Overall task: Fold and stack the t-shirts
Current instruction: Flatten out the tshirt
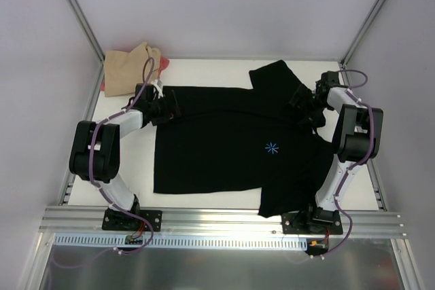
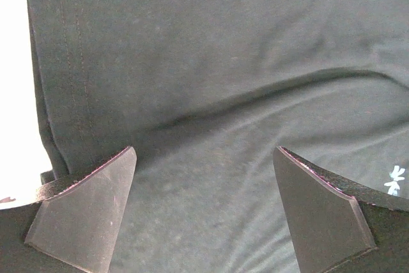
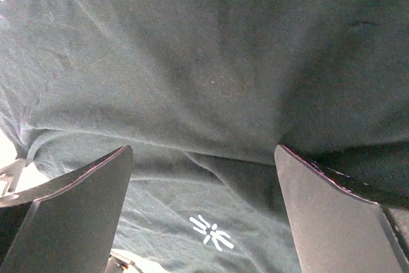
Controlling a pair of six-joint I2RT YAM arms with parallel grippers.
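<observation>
Black t-shirt [image 1: 224,147]: spread flat on white table [image 1: 136,168], under left pincer [image 1: 168,108] and right pincer [image 1: 302,96], both held wide. Tan t-shirt [image 1: 126,73], pink-red t-shirt [image 1: 165,65]: heaped beyond left pincer. Table enclosed by pale walls [image 1: 217,5] and metal posts [image 1: 75,5].

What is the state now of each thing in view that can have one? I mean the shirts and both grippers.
black t-shirt, spread out, unfolded, a few wrinkles.
tan t-shirt, bunched at the far left corner.
pink-red t-shirt, mostly hidden by the tan t-shirt.
left gripper, open, over the black t-shirt, holding nothing.
right gripper, open, over the black t-shirt, holding nothing.
</observation>
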